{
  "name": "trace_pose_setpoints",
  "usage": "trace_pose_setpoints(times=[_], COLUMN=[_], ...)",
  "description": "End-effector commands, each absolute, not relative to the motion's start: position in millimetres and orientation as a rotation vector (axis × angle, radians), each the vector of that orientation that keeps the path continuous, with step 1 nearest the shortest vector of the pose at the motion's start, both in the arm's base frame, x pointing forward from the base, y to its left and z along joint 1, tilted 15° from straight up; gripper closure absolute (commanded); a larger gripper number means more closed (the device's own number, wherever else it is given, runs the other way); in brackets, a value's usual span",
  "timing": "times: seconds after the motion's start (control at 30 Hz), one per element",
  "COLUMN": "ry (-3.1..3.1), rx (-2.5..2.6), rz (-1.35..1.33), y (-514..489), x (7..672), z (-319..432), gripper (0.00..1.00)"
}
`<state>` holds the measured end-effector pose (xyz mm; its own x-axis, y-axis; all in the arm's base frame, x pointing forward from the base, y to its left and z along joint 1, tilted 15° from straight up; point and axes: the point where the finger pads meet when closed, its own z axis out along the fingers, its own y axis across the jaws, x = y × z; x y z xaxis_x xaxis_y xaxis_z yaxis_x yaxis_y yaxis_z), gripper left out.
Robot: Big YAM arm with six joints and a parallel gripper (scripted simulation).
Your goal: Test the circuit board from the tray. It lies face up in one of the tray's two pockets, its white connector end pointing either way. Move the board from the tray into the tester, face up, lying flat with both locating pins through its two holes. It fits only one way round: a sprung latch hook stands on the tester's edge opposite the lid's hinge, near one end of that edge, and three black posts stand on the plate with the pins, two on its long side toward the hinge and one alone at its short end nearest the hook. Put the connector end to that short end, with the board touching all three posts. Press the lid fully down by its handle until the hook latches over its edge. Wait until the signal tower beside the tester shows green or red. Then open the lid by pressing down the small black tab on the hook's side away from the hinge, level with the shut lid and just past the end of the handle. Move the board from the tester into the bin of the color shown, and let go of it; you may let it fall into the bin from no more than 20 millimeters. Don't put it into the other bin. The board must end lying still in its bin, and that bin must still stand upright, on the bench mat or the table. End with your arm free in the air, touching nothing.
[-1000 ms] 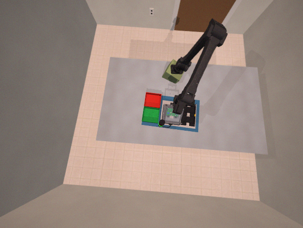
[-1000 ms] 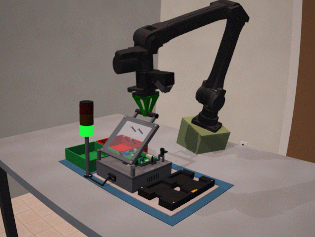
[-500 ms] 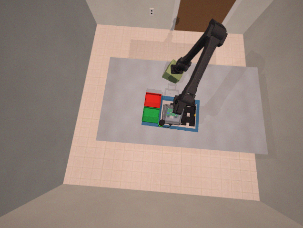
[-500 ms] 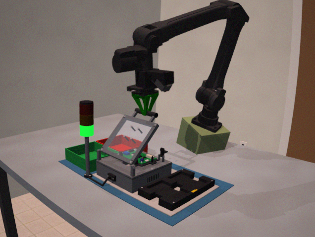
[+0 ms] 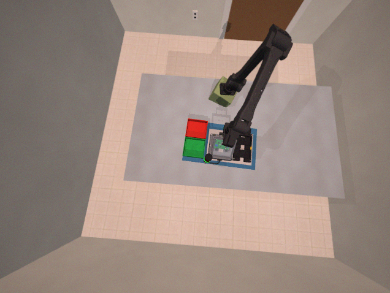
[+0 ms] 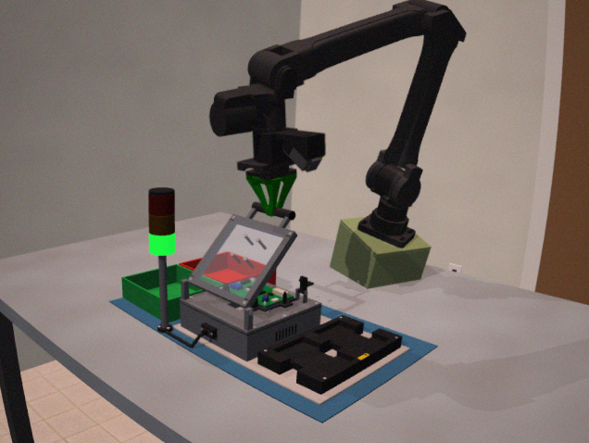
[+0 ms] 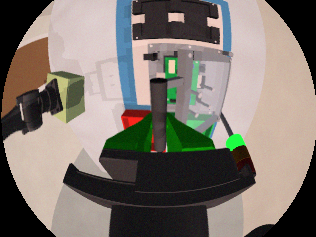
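My gripper (image 6: 271,206) with green fingers is shut on the black handle (image 6: 272,209) of the tester's lid (image 6: 243,257). The clear lid is tilted up, partly open. The handle shows as a dark bar in the wrist view (image 7: 159,113). The green circuit board (image 6: 266,297) lies on the plate of the grey tester (image 6: 249,321) under the lid, its white connector end toward the latch hook (image 6: 302,285). The signal tower (image 6: 161,237) shows green. The green bin (image 6: 152,287) and the red bin (image 6: 223,269) stand beside the tester. The black tray (image 6: 331,352) has both pockets empty.
The arm's olive base block (image 6: 378,257) stands at the back right of the table. The blue bench mat (image 6: 305,404) lies under the tester, tray and bins. A cable (image 6: 188,338) runs from the tower's foot to the tester's front.
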<state>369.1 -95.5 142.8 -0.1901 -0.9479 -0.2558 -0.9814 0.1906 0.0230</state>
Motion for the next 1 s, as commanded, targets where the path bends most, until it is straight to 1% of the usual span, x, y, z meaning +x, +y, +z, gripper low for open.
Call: trace_pose_setpoints(times=[0.0,0.97], ry=[2.215,2.214], rx=[-1.805,-1.806], rz=[0.045,0.045], y=[-121.9,-122.1], x=[426.9,429.5], z=[193.9,195.8], gripper=[1.00,1.00])
